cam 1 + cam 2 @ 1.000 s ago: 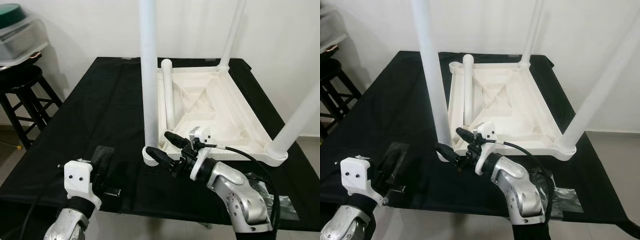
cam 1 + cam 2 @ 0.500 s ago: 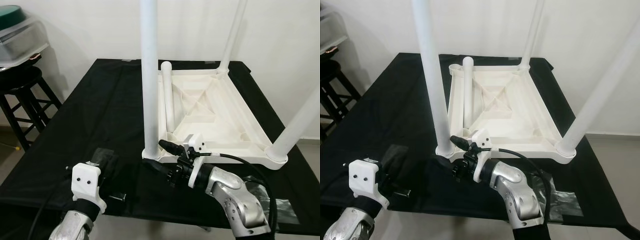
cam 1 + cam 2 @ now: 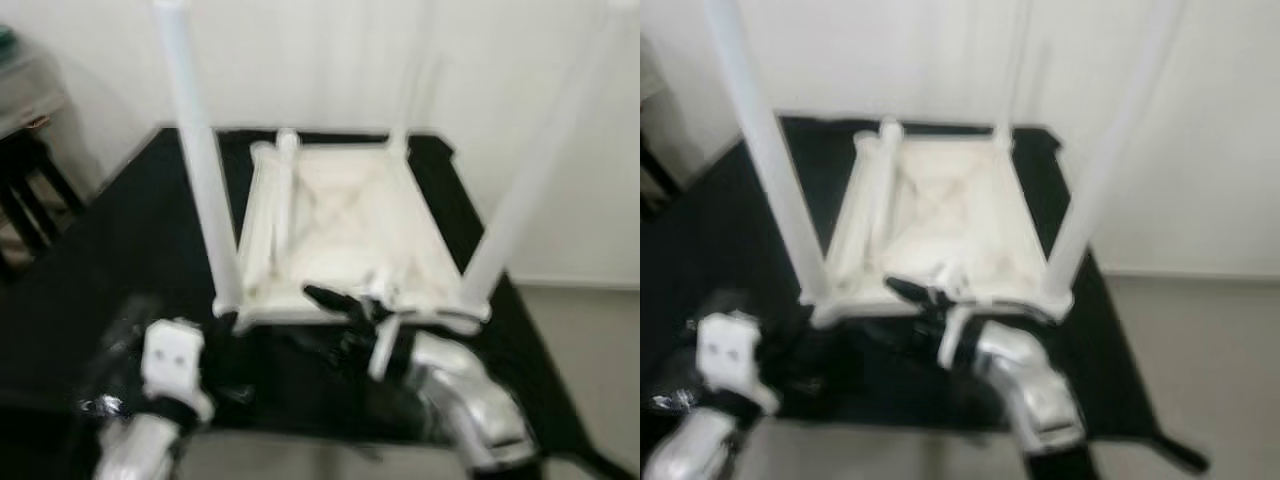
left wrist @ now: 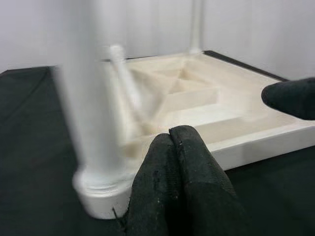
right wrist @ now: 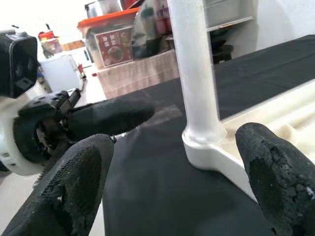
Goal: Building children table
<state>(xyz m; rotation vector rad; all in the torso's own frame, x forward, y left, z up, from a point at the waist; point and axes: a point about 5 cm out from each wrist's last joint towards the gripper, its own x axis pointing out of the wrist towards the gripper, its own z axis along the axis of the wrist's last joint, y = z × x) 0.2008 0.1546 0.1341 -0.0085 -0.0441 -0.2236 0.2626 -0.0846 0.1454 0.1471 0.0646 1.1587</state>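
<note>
The white children's table lies upside down on a black-covered table, in blurred eye views. Three legs stand up from it, the near left leg among them. A loose leg lies inside the underside. My right gripper is open at the tabletop's near edge, just right of the near left leg's socket, which shows between its fingers. My left gripper is shut with nothing in it, low in front of that same corner.
A dark stool stands at the left and a white wall behind. Bare floor lies off the table's right side. Shelves with boxes show in the background of the right wrist view.
The whole picture has shifted and blurred, so the camera has moved. My right gripper now sits a little right of the near left leg's socket instead of at it.
</note>
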